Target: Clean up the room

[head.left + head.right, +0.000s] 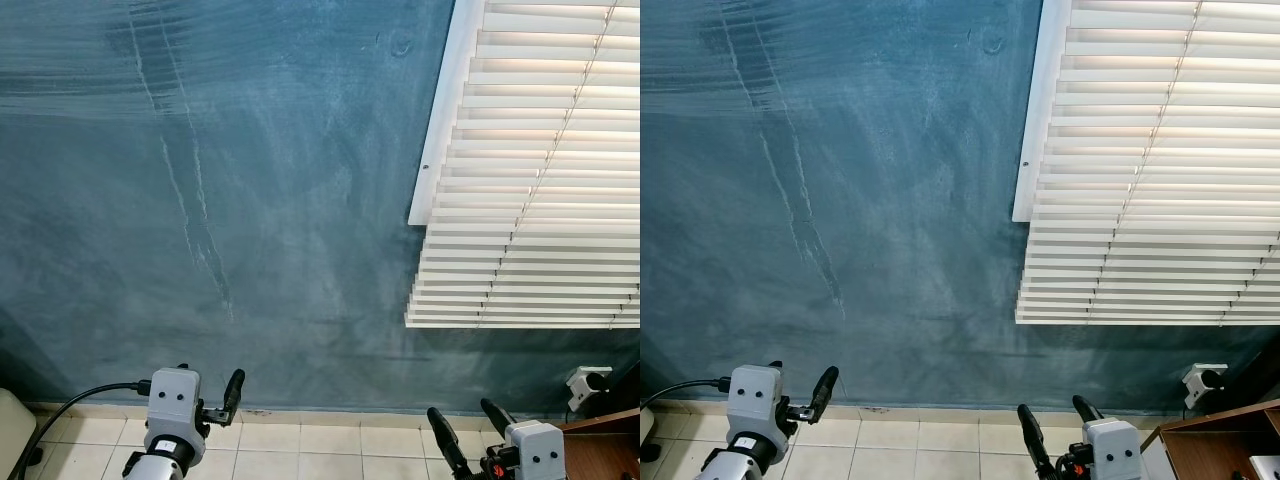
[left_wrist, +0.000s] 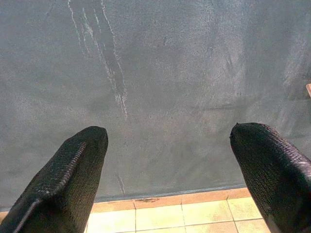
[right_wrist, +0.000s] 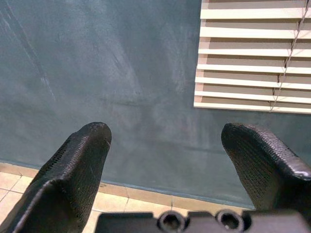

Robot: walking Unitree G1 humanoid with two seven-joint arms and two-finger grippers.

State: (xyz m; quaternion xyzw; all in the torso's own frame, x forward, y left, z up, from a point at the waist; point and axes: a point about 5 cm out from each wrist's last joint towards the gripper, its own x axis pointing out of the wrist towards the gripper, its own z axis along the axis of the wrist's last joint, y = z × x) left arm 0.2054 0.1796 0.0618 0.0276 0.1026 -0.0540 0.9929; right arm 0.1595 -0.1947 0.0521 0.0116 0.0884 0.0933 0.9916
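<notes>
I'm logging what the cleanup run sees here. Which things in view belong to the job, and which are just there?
Job:
left gripper, open, holding nothing
right gripper, open, holding nothing
No item to tidy can be made out.

Just there:
blue wall
window blinds
wall socket
wooden furniture
tiled floor

**Facing the wall, window blind to the right**

A wall (image 1: 250, 200) is standing straight ahead, meeting the tiled floor (image 1: 300, 440) below. The window blind (image 1: 530, 170) is hanging on the wall's right part. Beneath it, low on the wall, a socket with a plug (image 1: 585, 383) is sitting, just above a wooden furniture piece (image 1: 1220, 445) at the right edge. A cable (image 1: 70, 405) is trailing at the lower left.
</notes>
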